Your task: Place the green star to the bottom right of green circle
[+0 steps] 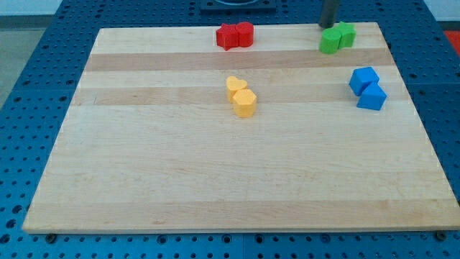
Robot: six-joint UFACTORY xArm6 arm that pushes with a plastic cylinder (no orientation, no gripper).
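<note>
Two green blocks touch each other near the board's top right corner. The left one (pixel 330 41) looks rounder, like the green circle. The right one (pixel 347 34) has a notched outline, like the green star, and sits slightly higher in the view. The star is thus to the circle's upper right. My dark rod comes down from the view's top edge, and my tip (pixel 328 26) is just above the circle's top edge, close to it or touching it; I cannot tell which.
Two red blocks (pixel 235 35) sit together at the top middle of the wooden board (pixel 215 173). Two yellow blocks (pixel 241 96) sit near the centre. Two blue blocks (pixel 368 88) sit at the right edge, below the green pair.
</note>
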